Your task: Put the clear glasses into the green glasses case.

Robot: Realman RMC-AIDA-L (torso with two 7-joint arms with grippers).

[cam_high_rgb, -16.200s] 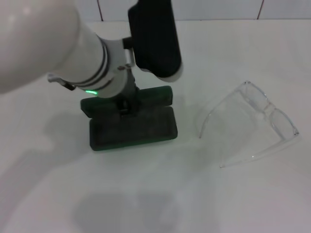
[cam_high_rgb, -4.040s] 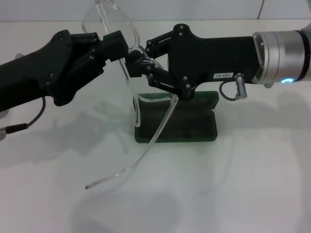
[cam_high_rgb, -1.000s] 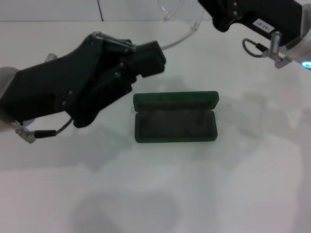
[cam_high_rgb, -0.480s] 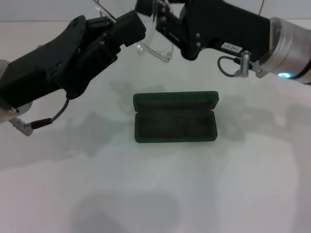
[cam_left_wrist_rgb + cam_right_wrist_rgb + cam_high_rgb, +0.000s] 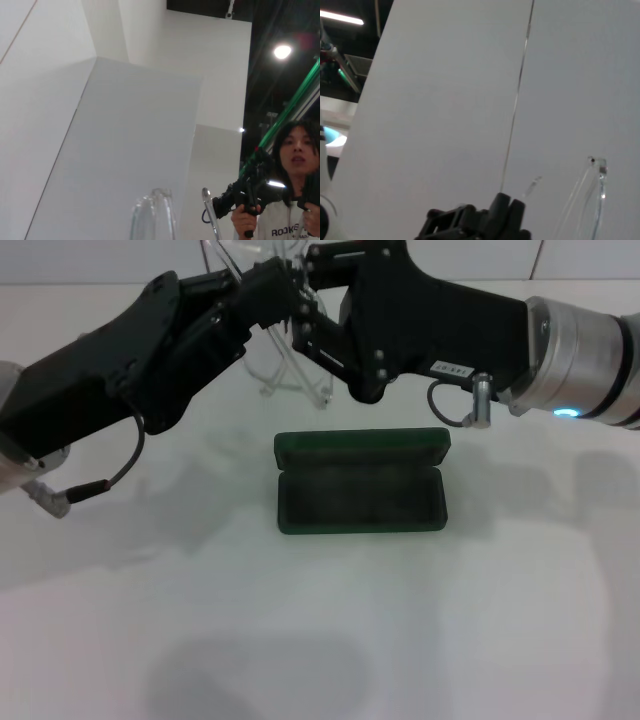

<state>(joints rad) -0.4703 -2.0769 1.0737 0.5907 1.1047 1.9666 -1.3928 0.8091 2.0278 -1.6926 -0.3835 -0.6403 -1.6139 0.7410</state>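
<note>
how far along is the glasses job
Done: the green glasses case lies open on the table. In hand: the left gripper and right gripper meet at the clear glasses, held up behind the case. Left: lowering them in.

My right end effector (image 5: 300, 315) now closer to left end effector (image 5: 270, 285), clear glasses (image 5: 285, 370) held between them, nearer the green glasses case (image 5: 360, 480).

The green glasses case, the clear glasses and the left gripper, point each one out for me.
green glasses case (image 5: 360, 500): head view, on the dark inside of the open base.
clear glasses (image 5: 290, 380): head view, on the clear frame hanging below the grippers.
left gripper (image 5: 275, 285): head view, at its fingertips.
</note>
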